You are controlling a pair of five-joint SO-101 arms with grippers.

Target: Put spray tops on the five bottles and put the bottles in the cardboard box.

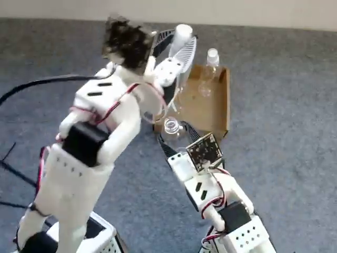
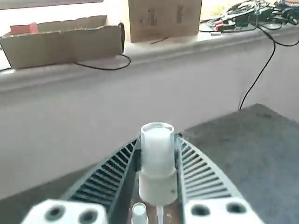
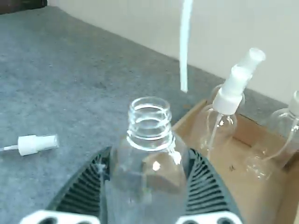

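My left gripper (image 2: 158,142) is shut on a white spray top (image 2: 158,163), raised over the cardboard box's near-left corner (image 1: 181,39). The top's thin dip tube (image 3: 185,42) hangs straight down, its end just above and behind the open neck of a clear bottle (image 3: 149,140). That bottle stands upright with my right gripper (image 3: 149,161) shut on its body, beside the box's front-left corner (image 1: 172,127). The cardboard box (image 1: 213,110) lies flat on the carpet. Inside it are clear bottles with spray tops (image 3: 224,109), one seen from above (image 1: 209,68).
A loose white spray top (image 3: 37,143) lies on the grey carpet away from the box. Black cables (image 1: 31,87) run across the carpet at the left. A pale wall (image 1: 263,13) closes the far side behind the box.
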